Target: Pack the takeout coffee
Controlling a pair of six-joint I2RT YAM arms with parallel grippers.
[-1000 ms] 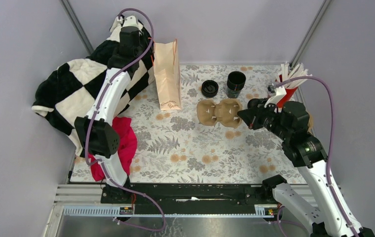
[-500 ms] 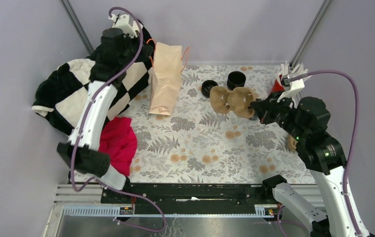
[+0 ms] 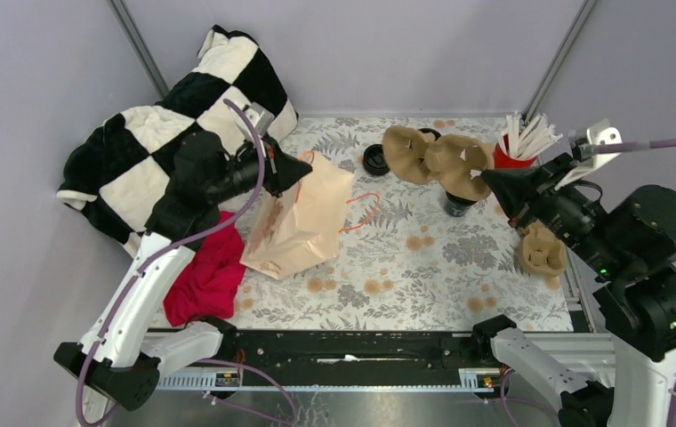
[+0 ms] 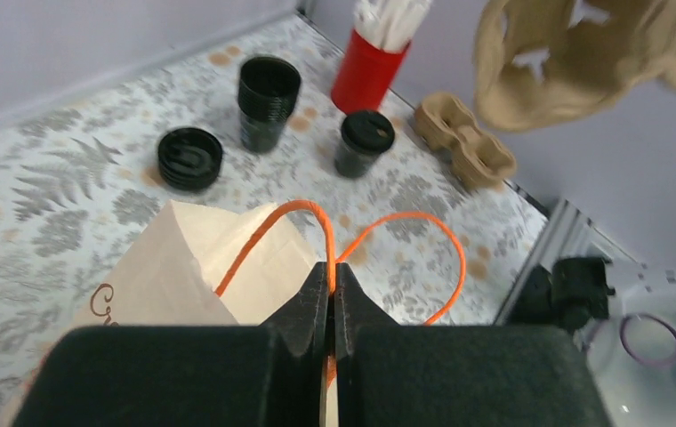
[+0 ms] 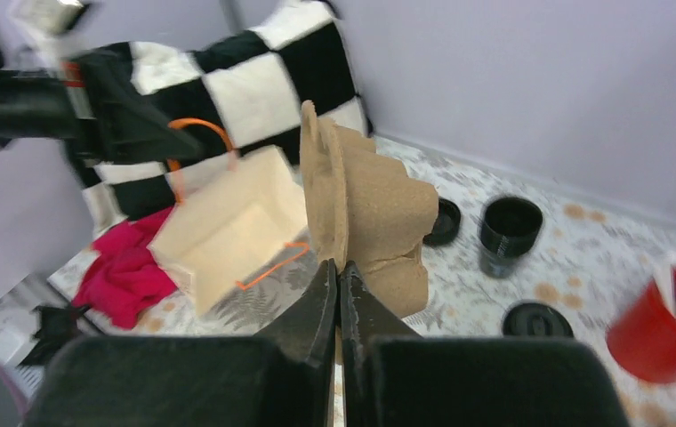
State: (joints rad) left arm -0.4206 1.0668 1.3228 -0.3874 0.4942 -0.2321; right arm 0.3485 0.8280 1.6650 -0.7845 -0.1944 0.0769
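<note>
You see a tan paper bag [image 3: 303, 222] with orange handles [image 3: 366, 209], a black-and-white checked blanket [image 3: 165, 147], a magenta cloth [image 3: 205, 276], a brown pulp cup carrier [image 3: 432, 160], a red cup [image 4: 366, 71], a black takeout coffee [image 4: 366, 142], and a white tablecloth [image 3: 406, 267] printed with grey ferns and ochre blossoms.

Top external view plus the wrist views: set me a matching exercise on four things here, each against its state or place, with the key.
Things:
1 paper bag
2 pulp cup carrier
3 takeout coffee
4 red cup

States:
a holds white sticks
b held off the table by the right gripper
c stands on the table, lid on
d held by the left gripper

Pairs: 1-d, 2-b, 3-c, 4-a
</note>
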